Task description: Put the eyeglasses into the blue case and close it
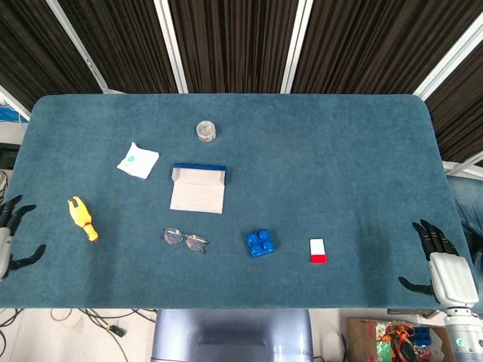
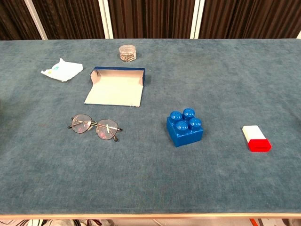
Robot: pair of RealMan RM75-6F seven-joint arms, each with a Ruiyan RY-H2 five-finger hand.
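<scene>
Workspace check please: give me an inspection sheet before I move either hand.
Surface: teal felt table, flat.
Job's things: eyeglasses folded, lying on the felt near the open blue case; apart from it.
Clutter: yellow toy, white packet, clear jar, blue brick, red-and-white block.
Hands: left hand and right hand at the table's edges, fingers apart, holding nothing.
Cables: loose cables on the floor below the near edge.
Surroundings: dark slatted wall panels.

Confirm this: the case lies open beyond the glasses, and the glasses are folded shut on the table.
Yes. The case does lie open beyond the glasses, and the chest view shows their temples folded, not spread; they rest folded on the table.
</scene>
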